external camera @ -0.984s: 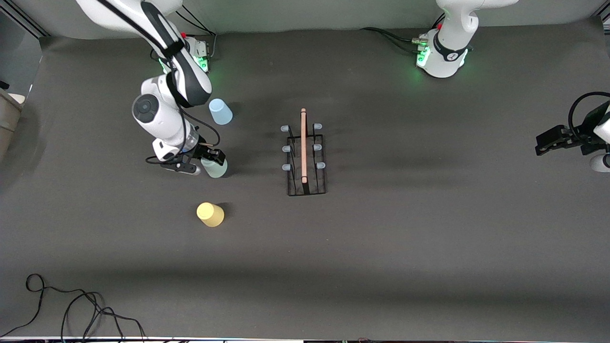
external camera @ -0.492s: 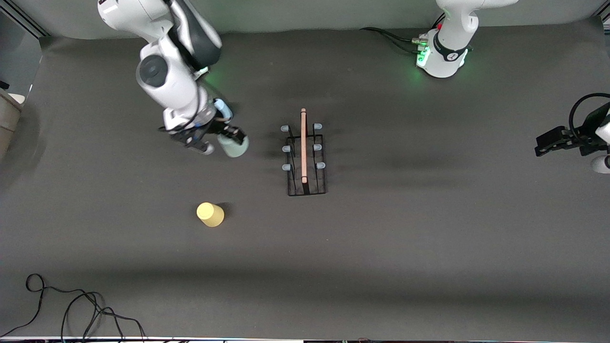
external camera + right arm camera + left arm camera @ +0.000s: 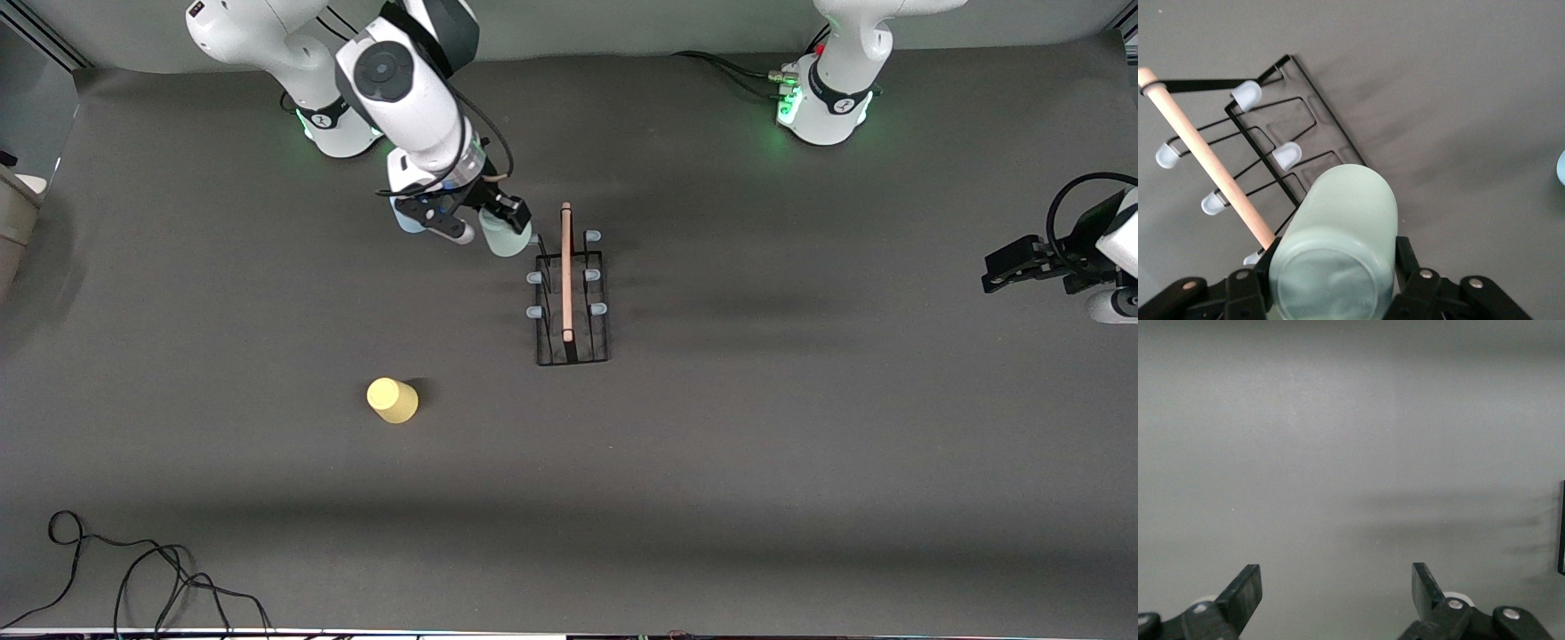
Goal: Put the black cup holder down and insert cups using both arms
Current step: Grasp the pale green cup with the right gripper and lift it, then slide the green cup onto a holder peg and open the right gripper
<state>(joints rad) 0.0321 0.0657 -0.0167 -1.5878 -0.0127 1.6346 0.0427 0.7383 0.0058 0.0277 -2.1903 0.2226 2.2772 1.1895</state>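
Alignment is what matters most in the step in hand: the right end effector point(image 3: 494, 233) is clenched on the grey-green cup point(image 3: 508, 238) and holds it over the counter point(image 3: 800, 462) just beside the black cup holder point(image 3: 571, 298), at the corner nearest the robots' bases and on the right arm's side. To seat the cup well, I judge that its open mouth should be centred over one capped prong point(image 3: 1287, 155) and lowered along the prong's own axis, slowly, so the rim does not catch the wire or the wooden handle point(image 3: 565, 271) and tip the light rack. The grip sits around the cup's closed base end in the right wrist view, so letting go should wait until the cup hangs on the prong.

Pale and slightly tapered, the grey-green cup point(image 3: 1338, 253) looks smooth and thin-walled, likely easy to squeeze out of shape. The rack stands upright near the middle of the counter, its six prongs bare. The yellow cup point(image 3: 392, 400) rests upside down on the counter, nearer to the front camera than the rack and toward the right arm's end. The light blue cup point(image 3: 402, 220) is mostly hidden under the right arm.

The left end effector point(image 3: 1337, 593) waits over the left arm's end of the counter, released and holding nothing.
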